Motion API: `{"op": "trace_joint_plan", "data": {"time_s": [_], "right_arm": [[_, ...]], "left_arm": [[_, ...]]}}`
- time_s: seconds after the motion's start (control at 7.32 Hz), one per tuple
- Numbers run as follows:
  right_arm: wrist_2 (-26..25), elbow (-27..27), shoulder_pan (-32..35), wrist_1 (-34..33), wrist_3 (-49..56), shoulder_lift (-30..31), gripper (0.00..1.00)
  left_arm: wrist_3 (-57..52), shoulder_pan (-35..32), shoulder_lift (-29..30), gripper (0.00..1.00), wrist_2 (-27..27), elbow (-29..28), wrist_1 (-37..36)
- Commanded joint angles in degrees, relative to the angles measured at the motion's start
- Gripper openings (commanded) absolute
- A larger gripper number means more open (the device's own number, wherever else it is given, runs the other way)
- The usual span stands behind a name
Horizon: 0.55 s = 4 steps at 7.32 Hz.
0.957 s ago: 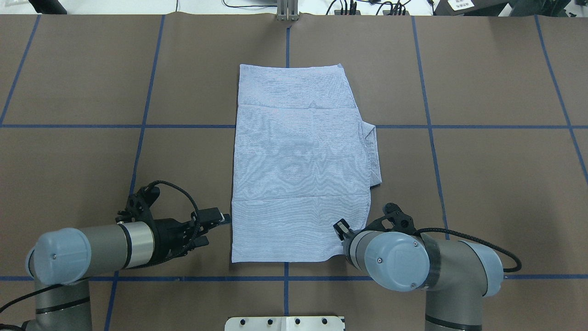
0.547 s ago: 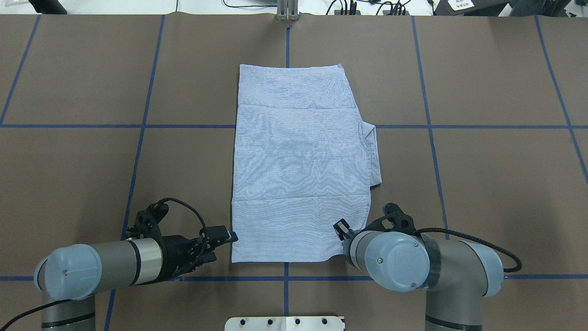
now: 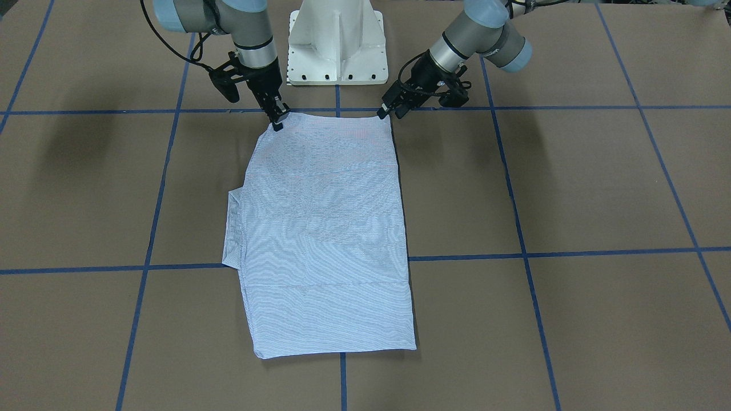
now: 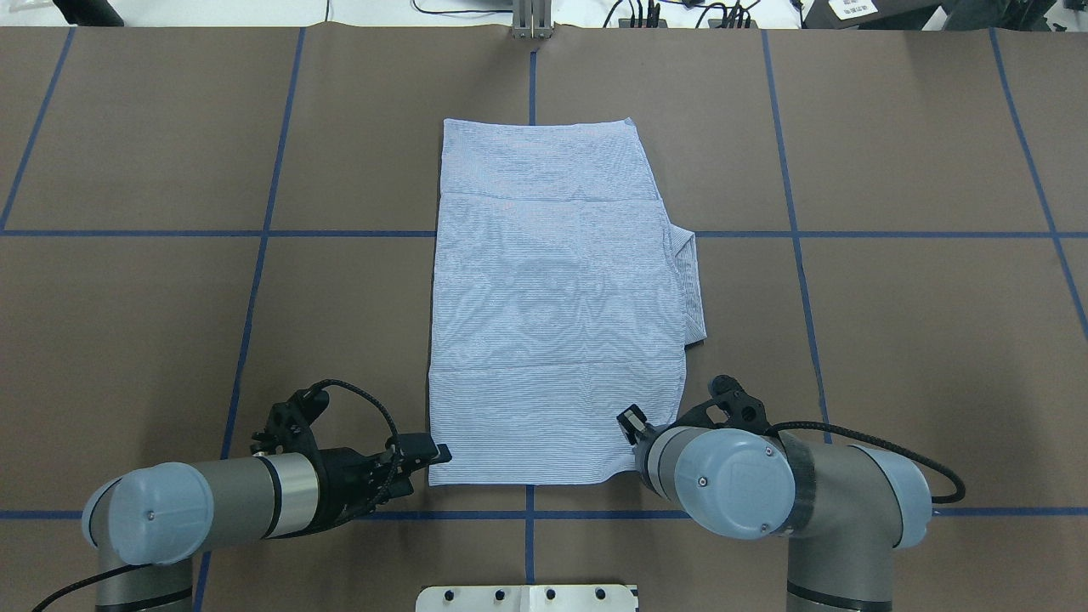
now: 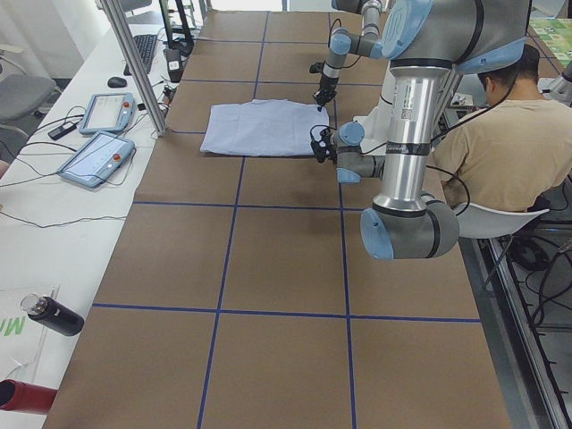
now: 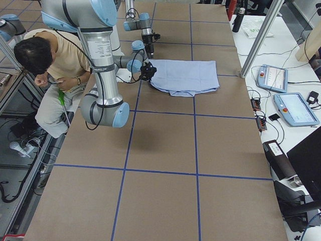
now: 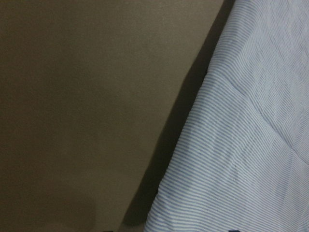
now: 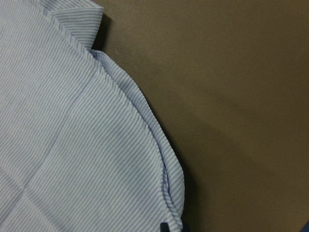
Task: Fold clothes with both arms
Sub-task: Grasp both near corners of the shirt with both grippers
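A folded, finely striped shirt (image 4: pixel 552 323) is laid flat on the brown surface (image 4: pixel 892 340), stretching away from both hands. The right hand (image 3: pixel 278 121) is seen clenched on the corner of the hem nearest to it. The left hand (image 3: pixel 389 112) is held released, fingers parted, low over the surface, with the other near corner just in front of it.
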State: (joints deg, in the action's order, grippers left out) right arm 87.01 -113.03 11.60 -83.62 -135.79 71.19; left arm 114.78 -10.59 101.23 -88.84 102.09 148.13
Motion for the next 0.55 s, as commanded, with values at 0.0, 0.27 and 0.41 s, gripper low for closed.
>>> {"op": "trace_joint_plan", "data": {"time_s": [0.0,0.27,0.41], "right_arm": [[0.0,-0.1,0.0,-0.1,0.0,0.0,0.00],[0.0,-0.3,0.0,-0.1,-0.1,0.0,0.00],[-0.1,-0.3,0.0,-0.1,-0.1,0.0,0.00]], "left_arm": [[0.0,0.7,1.0,0.69,0.1,-0.8,-0.7],[0.1,0.7,1.0,0.63,0.1,-1.0,-0.7],[0.1,0.7,1.0,0.60,0.1,-1.1,-0.7]]}}
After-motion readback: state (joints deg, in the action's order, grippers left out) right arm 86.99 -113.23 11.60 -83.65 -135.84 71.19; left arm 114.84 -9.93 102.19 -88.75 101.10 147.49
